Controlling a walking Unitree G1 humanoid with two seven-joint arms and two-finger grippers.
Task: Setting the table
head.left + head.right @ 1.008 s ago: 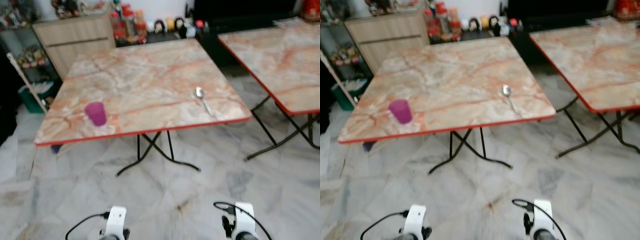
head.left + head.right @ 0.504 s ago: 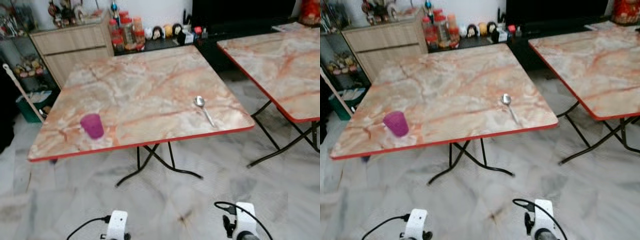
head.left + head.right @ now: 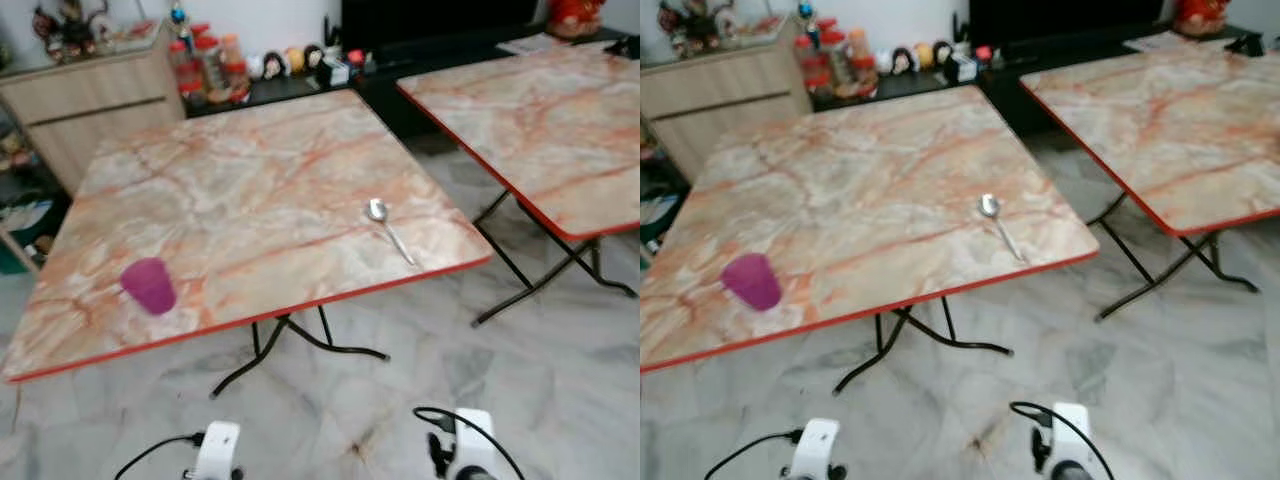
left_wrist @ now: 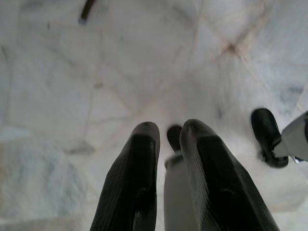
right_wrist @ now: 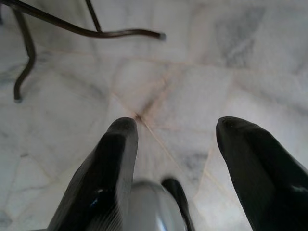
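1. Head views: table (image 3: 250,180) holds purple cup (image 3: 148,285) near its front-left edge, spoon (image 3: 389,228) near its front-right edge, well apart.
2. Left wrist: left pincer (image 4: 168,134) nearly closed, empty, above marble floor (image 4: 72,72).
3. Right wrist: right pincer (image 5: 175,127) spread, empty, over floor near table leg (image 5: 96,31).

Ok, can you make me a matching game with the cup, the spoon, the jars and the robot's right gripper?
Things:
1. cup
2. spoon
3. jars
4. right gripper

Places or states:
A. on the dark shelf behind the table
B. open, hanging over the floor
C. purple, near the table's front left corner
D. silver, lying near the table's right edge

Pairs: 1-C, 2-D, 3-A, 4-B
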